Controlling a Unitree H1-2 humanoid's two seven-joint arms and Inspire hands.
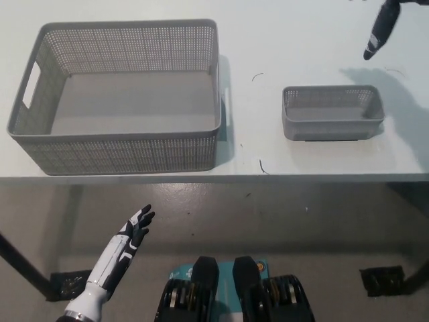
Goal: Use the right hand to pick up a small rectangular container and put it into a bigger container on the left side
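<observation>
Broadly, the white worktop fills the upper half of the head view, its front edge running straight across the picture, with a grey floor below it.

Next in size is the big grey perforated basket on the worktop's left part. It stands upright, open side up, with a slot handle in its left end wall and nothing inside it. Its front wall lies close to the worktop's front edge.

Smaller is the small grey rectangular container, of the same perforated make, standing upright on the right part of the worktop, well apart from the big basket, with bare worktop between them. It too holds nothing and nothing touches it. A soft shadow falls over its right end and the worktop just beyond.

The white left hand shows at the lower left, below the worktop's edge and over the floor, its forearm rising from the bottom corner. Its dark-tipped fingers are stretched out and slightly spread, holding nothing.

The black right hand is at the upper right, above the worktop beyond and to the right of the small container, apart from it. Only a narrow dark shape pointing downward shows, so I cannot tell how far open it is; it has no visible hold on anything.

A few thin dark marks lie on the worktop between the two containers.
</observation>
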